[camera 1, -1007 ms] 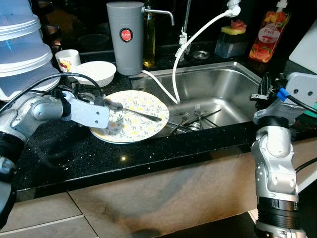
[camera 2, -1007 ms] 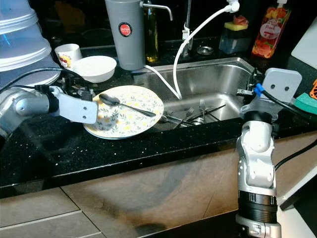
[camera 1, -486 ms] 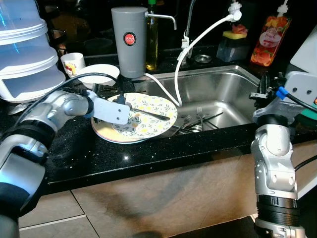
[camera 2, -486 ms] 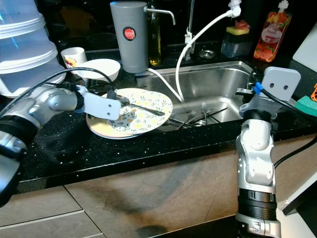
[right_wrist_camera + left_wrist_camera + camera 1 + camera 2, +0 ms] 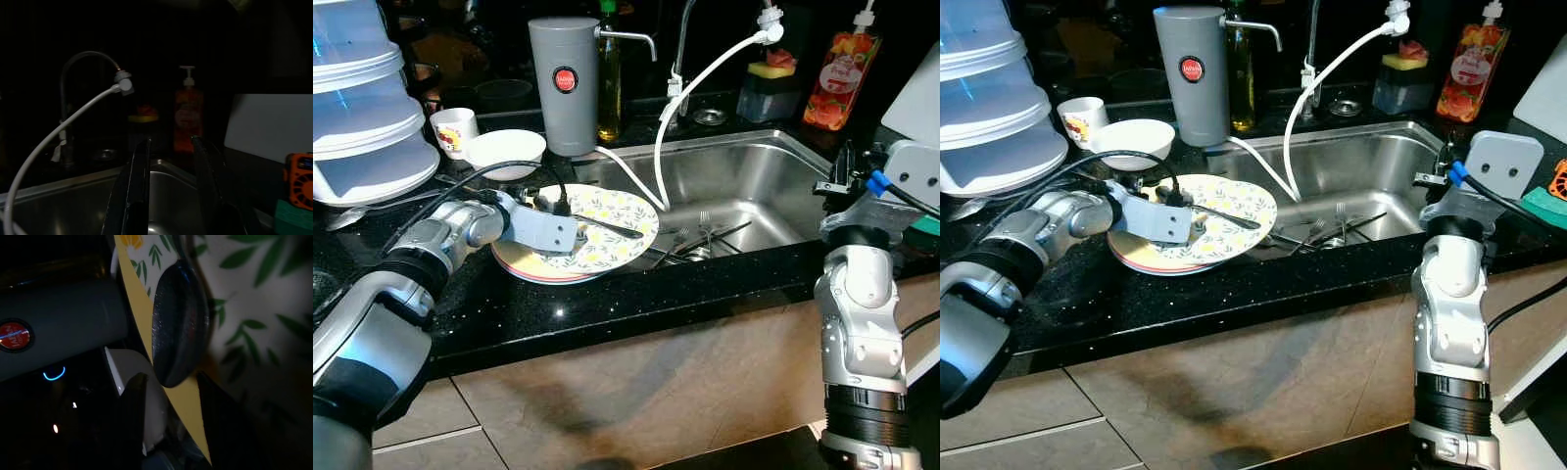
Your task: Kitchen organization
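Observation:
A floral plate (image 5: 612, 211) lies on a second plate at the counter's edge beside the sink (image 5: 744, 162). On it rests a dark spoon (image 5: 612, 229), its bowl (image 5: 180, 323) at the plate's far-left rim. My left gripper (image 5: 551, 203) reaches over the plate's left side. In the left wrist view its fingers (image 5: 134, 421) stand apart, with the tip of the spoon's bowl between their tips; it is open (image 5: 170, 377). My right gripper (image 5: 170, 142) is open and holds nothing, raised at the sink's right end (image 5: 843, 168).
Forks and other cutlery (image 5: 700, 235) lie in the sink under a white hose (image 5: 705, 73). Behind the plate are a grey canister (image 5: 564, 83), a white bowl (image 5: 504, 152) and a small cup (image 5: 453, 129). Stacked clear containers (image 5: 357, 98) stand far left, a soap bottle (image 5: 829, 64) far right.
My left gripper has moved from the plate's left edge in over the plate, up to the spoon's bowl. The view shifted a little. The right arm has stayed put.

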{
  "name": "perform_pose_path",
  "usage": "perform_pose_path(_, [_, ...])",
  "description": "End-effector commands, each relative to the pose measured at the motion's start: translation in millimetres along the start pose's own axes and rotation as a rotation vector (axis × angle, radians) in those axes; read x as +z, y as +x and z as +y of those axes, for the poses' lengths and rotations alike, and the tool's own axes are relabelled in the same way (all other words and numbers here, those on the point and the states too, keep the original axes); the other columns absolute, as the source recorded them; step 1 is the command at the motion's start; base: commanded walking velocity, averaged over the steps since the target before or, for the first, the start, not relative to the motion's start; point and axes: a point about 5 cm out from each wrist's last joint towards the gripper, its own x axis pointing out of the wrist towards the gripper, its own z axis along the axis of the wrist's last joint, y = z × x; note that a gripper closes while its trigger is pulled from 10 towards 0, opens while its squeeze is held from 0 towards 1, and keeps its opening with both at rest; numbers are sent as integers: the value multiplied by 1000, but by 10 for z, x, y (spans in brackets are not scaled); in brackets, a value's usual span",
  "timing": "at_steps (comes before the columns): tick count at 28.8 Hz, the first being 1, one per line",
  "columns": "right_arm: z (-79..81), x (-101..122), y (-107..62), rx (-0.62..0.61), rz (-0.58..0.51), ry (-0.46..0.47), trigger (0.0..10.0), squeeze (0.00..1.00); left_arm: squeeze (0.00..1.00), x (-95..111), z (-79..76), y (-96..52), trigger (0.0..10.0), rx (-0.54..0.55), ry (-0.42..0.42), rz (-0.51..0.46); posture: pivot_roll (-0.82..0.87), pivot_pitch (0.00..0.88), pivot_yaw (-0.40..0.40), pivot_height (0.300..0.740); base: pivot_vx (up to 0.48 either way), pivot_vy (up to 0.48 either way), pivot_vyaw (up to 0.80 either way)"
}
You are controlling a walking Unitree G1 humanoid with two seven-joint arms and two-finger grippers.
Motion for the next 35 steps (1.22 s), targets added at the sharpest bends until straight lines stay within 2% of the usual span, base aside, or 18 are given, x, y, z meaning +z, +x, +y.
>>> perform_pose_path(1, [11,-6,5,-2,-1,14,10000,0,0,-113,-127,-33,0,-37,5,31,1,0,16,740,0,0,0])
perform_pose_path(3, [12,-7,5,-2,0,14,10000,0,0,-120,-78,-45,0,-9,8,27,1,0,16,740,0,0,0])
perform_pose_path(4, [13,-5,7,-1,0,15,10000,0,0,-123,32,-71,0,52,14,13,8,0,11,740,0,0,0])
perform_pose_path(5, [10,-4,8,-1,0,15,10000,0,0,-138,205,-123,1882,130,12,-1,5,0,9,740,0,0,0])
perform_pose_path(6, [7,-4,9,-1,1,14,10000,0,0,-150,365,-177,9373,204,12,-12,8,0,6,740,0,0,0])
perform_pose_path(7, [4,-4,10,-1,1,14,10000,0,0,-154,508,-237,10000,261,8,-33,8,0,6,740,0,0,0])
perform_pose_path(8, [4,-4,10,-1,1,14,10000,0,0,-154,508,-237,10000,261,8,-33,8,0,6,740,0,0,0])
perform_pose_path(10, [3,-7,11,1,3,13,10000,0,0,-218,826,-417,10000,315,18,-45,10,0,4,740,0,0,0])
perform_pose_path(12, [10,-9,15,5,4,15,10000,0,0,-264,1017,-572,10000,306,46,-60,18,0,1,740,0,0,0])
perform_pose_path(15, [17,-10,20,6,4,17,10000,0,0,-269,1049,-628,10000,264,66,-82,21,0,-2,740,0,0,0])
perform_pose_path(16, [28,-10,24,10,4,19,10000,0,0,-252,1059,-663,10000,209,90,-112,23,0,-3,740,0,0,0])
perform_pose_path(18, [33,-11,27,12,4,20,10000,0,0,-234,1058,-663,10000,185,89,-127,27,0,-6,740,0,0,0])
perform_pose_path(21, [45,-13,38,16,3,22,10000,0,0,-165,1051,-619,10000,139,114,-155,28,0,-8,740,0,0,0])
perform_pose_path(24, [48,-14,44,17,3,23,10000,0,0,-54,981,-498,10000,84,131,-181,27,0,-9,740,0,0,0])
perform_pose_path(25, [48,-14,44,17,2,23,10000,0,1000,-24,969,-472,10000,77,138,-187,27,0,-9,740,0,0,0])
perform_pose_path(29, [42,-1,45,16,-1,22,10000,0,1000,67,898,-342,10000,26,159,-163,14,0,-6,740,0,0,0])
perform_pose_path(31, [39,1,43,15,-1,21,10000,0,1000,78,881,-326,10000,11,171,-160,14,0,-6,740,0,0,0])
perform_pose_path(35, [3,0,-18,10,7,11,10000,0,1000,196,804,-236,10000,-58,163,-189,-1,0,3,740,0,0,0])
